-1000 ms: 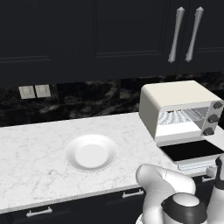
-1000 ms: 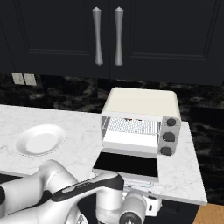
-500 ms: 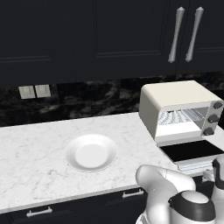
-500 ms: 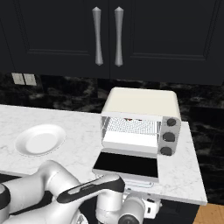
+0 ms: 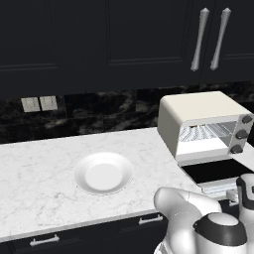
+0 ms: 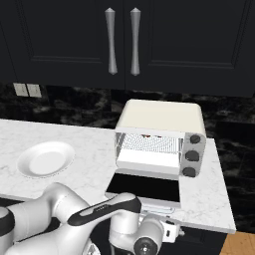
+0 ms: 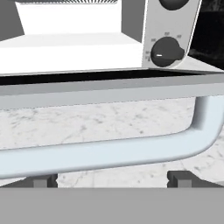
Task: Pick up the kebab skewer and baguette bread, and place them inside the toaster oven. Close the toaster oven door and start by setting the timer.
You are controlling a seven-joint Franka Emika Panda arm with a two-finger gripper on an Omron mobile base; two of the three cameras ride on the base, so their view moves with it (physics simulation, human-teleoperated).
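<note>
toaster oven door (image 6: 144, 187) — folded down flat, stiff, hinged | bar handle (image 7: 105, 151) — smooth, best hold mid-bar | gripper (image 7: 112, 178) spread wide, pinching nothing

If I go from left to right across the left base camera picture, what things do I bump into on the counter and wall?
Wall outlets → white plate → toaster oven, with the toaster oven door folded down flat in front of it.
</note>
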